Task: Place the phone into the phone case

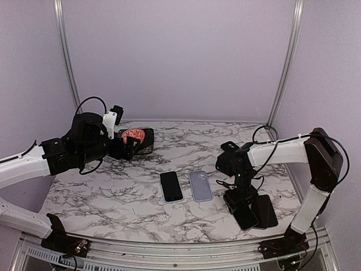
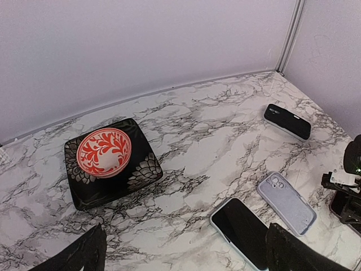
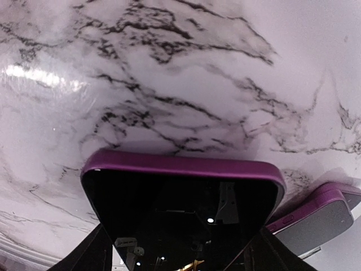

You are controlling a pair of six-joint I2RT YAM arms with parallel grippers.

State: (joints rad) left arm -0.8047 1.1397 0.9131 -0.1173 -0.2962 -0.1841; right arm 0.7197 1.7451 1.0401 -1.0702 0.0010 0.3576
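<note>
Phone (image 1: 171, 186) flat on marble table (image 1: 113, 186), screen up, just beside lilac phone case (image 1: 201, 186) at its 9 o'clock. Right gripper (image 1: 246, 208) low at table's 4 o'clock, fingers straddling purple-edged phone (image 3: 183, 209); grip cannot be confirmed. Left gripper (image 2: 183, 257) wide open, raised near 10 o'clock.

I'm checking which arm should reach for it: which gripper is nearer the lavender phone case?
Right. The right gripper is just right of the lavender phone case, low over a purple-edged phone. The left gripper hovers far off, back left, by the black plate.
</note>
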